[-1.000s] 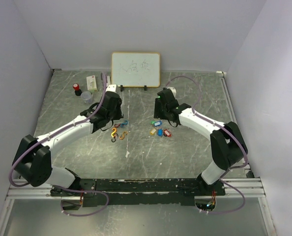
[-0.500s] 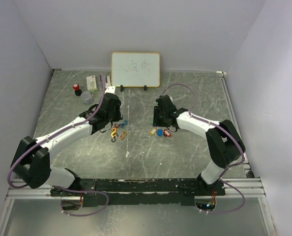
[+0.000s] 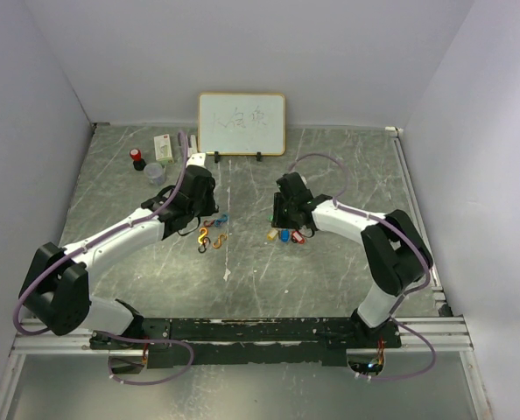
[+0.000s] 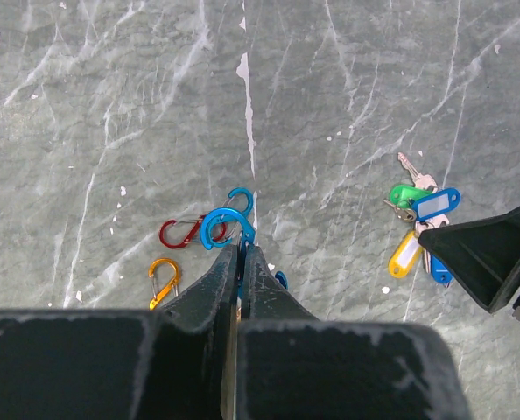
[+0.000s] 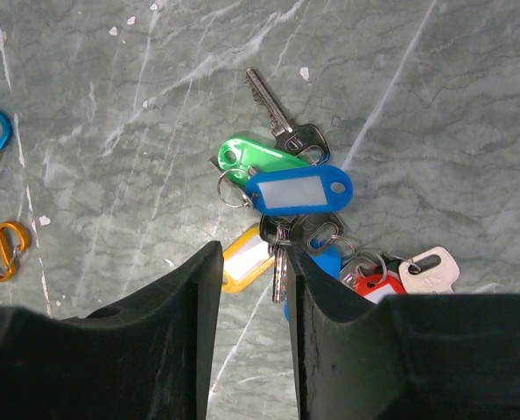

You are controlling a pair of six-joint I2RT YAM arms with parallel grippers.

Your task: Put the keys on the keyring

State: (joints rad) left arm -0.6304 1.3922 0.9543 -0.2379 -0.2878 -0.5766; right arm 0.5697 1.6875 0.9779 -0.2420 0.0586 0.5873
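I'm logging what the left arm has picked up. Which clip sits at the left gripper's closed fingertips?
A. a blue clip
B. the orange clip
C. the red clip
A: in the left wrist view the left gripper pinches a blue clip, while the red clip and orange clip lie free beside it.

light: even, bright | shadows: faint | focus: sharp; near fingers (image 5: 155, 341) blurred
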